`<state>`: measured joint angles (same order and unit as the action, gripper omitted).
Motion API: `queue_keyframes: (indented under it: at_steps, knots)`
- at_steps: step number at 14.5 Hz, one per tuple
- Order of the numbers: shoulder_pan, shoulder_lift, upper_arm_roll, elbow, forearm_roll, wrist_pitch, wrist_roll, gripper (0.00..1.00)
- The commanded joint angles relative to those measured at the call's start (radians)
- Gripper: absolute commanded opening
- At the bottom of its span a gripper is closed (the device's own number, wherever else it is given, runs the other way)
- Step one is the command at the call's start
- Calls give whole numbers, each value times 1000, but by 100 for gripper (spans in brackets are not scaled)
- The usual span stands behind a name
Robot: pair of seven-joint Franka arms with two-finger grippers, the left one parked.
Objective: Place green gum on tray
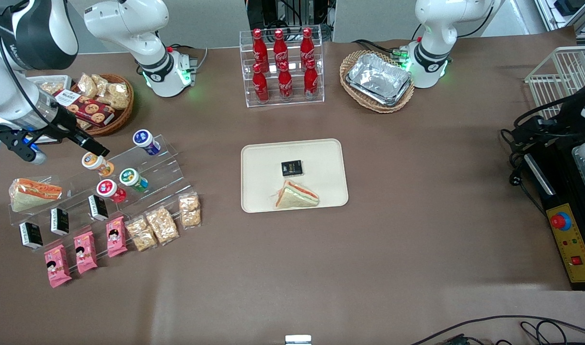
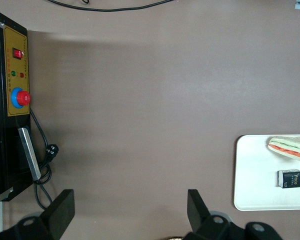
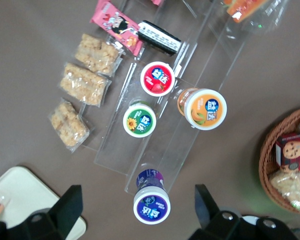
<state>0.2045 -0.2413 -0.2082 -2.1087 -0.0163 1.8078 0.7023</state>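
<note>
From the front, the green gum (image 1: 132, 179) lies on a clear plastic step rack (image 1: 129, 167) at the working arm's end of the desk (image 1: 417, 191). A red gum (image 1: 111, 189) lies just beside it. An orange gum (image 1: 97, 163) and a blue gum (image 1: 146, 142) lie one step up, farther from the camera. The gripper (image 1: 97, 149) hangs above the orange gum, holding nothing. The beige tray (image 1: 258, 191) sits in the middle of the desk, well apart from the rack. On it are a small black box (image 1: 292, 168) and a sandwich (image 1: 296, 196). Red soda bottles (image 1: 283, 67) stand in a clear rack farther from the camera than the tray.

From the left wrist, I see a corner of the tray (image 2: 250, 175) with the black box (image 2: 291, 178) and the sandwich (image 2: 290, 148).

From the right wrist, the two dark fingers (image 3: 67, 207) are spread wide open, with the blue gum (image 3: 151, 200) showing between them. The green gum (image 3: 139, 120) has a white lid and lies on its step, apart from the fingers. The red gum (image 3: 157, 78) and the orange gum (image 3: 204, 108) lie near it. Bags of snacks (image 3: 85, 85) rest on the rack's lowest step.
</note>
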Motion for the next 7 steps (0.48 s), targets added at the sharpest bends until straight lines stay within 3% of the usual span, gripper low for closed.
queue_keyframes:
  at_steps: [1,7]
  knots:
    - [1,36,-2,-14,-14,34,85,100]
    - [1,88,-5,-200,-4,327,89,100]
